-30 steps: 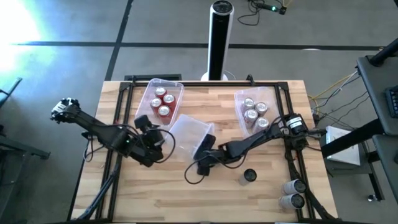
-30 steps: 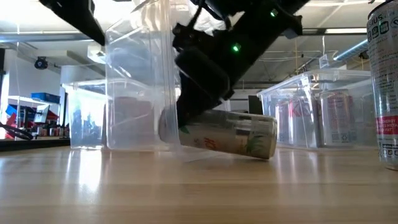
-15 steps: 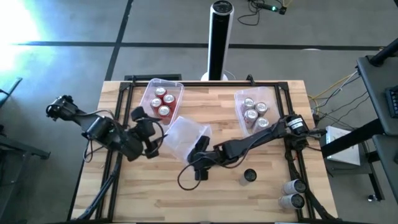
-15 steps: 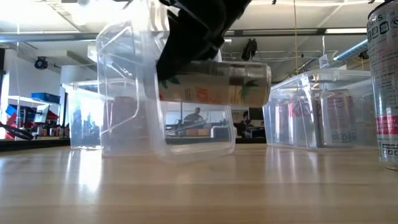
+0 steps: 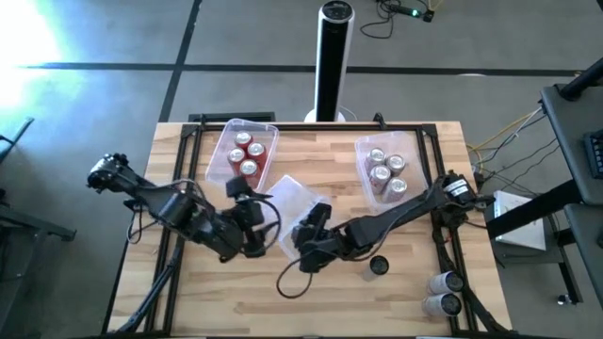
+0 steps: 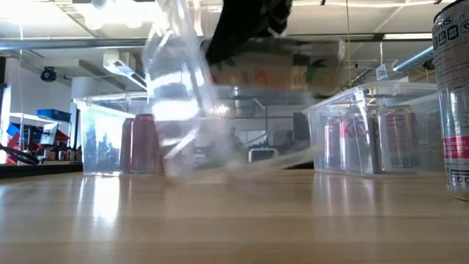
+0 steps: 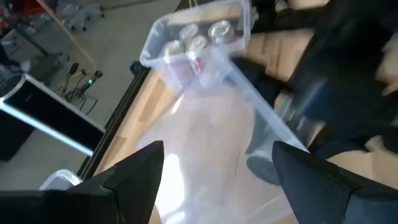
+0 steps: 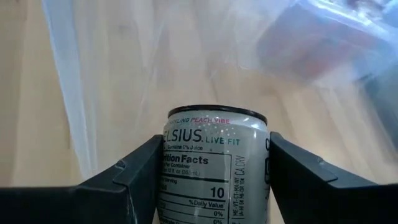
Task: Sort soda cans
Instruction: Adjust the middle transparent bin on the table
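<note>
"CELSIUS LIVE FIT" can (image 8: pixel 214 165) in right pincer (image 8: pixel 214 186)

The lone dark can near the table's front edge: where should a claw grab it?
Grip it around its round side wall, about mid-height, coming down from above. The dark can stands upright, its circular top facing the overhead camera. The right claw, nearest, is shut on a white can. The left claw is at the clear tub.
</note>
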You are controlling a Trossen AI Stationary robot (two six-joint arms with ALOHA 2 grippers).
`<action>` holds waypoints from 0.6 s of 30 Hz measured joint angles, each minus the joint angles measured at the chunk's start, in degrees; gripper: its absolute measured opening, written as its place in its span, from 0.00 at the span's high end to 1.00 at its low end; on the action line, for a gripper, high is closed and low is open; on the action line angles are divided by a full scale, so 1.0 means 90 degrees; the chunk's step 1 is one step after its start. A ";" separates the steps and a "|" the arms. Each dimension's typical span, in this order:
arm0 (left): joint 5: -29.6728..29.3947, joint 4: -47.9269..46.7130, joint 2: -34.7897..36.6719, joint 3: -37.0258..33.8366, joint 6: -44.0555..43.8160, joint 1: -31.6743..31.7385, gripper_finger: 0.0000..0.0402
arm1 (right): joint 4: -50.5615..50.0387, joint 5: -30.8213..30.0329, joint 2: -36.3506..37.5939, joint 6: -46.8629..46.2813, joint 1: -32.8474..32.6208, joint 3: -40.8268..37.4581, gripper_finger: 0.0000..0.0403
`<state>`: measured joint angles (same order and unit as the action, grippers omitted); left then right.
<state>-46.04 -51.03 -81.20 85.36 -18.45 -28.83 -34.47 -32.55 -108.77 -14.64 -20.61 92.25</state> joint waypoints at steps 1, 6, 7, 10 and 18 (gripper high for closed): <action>0.0002 0.0011 -0.0125 0.0045 -0.0103 0.0038 0.30 | -0.0070 -0.0137 0.0052 -0.0081 -0.0058 0.0000 0.42; 0.0019 -0.0012 -0.0839 0.0395 -0.0193 0.0194 0.30 | -0.0113 -0.0698 0.0233 -0.0043 -0.0220 0.0000 0.42; 0.0018 -0.0008 -0.0968 0.0511 -0.0193 0.0214 0.30 | -0.0117 -0.0705 0.0259 -0.0043 -0.0218 0.0000 0.42; 0.0075 -0.0235 -0.1274 0.0866 -0.0215 0.0267 0.30 | -0.0166 -0.0720 0.0265 -0.0024 -0.0199 -0.0002 0.42; -0.0323 -0.1611 -0.1550 0.1527 -0.0873 0.0336 0.30 | -0.0212 -0.0337 0.0229 0.0197 -0.0131 -0.0052 0.42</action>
<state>-48.95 -65.53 -95.15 99.11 -26.30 -25.80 -36.37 -35.58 -106.71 -12.87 -21.79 91.78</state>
